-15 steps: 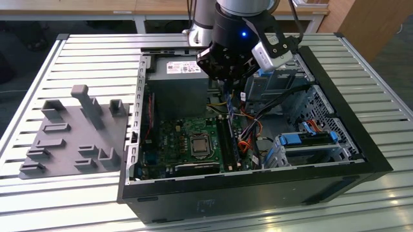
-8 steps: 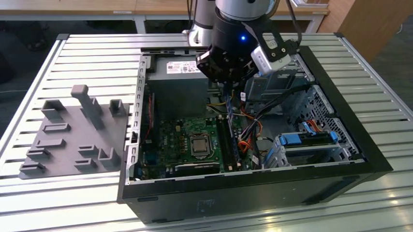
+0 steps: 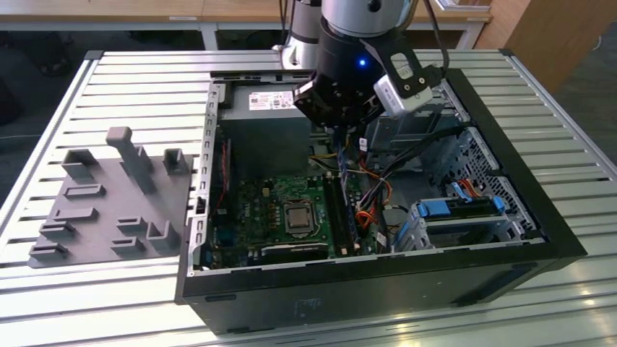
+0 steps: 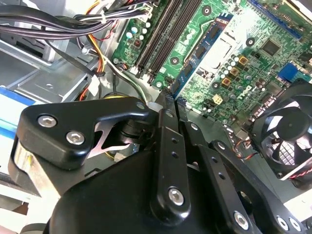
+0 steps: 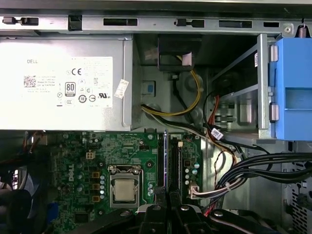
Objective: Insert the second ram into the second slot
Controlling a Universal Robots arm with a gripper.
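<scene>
Pinching was the whole of my work at this moment: my gripper was pressed together on the second ram. It held the thin blue stick by one end, so the rest of its length ran out ahead of me over the motherboard. I judged that hold deliberate, since it left the stick's long edge free to meet a socket.

In the exterior view the gripper hung above the open computer case. It was at about twelve o'clock from the processor and well clear of the board. The stick was therefore in the air and, as I judged it, not yet seated.

The memory slots lay at three o'clock from the processor in the exterior view. In the first wrist view I saw the stick edge-on, lying along the same line as those slots. I took that alignment to be the reason for my wrist's angle.

A bundle of cables crowded the space at three o'clock from the slots, next to the blue drive bracket. Staying high kept me out of them.

The grey fixture tray sat on the slatted desk at nine o'clock from the case.
</scene>
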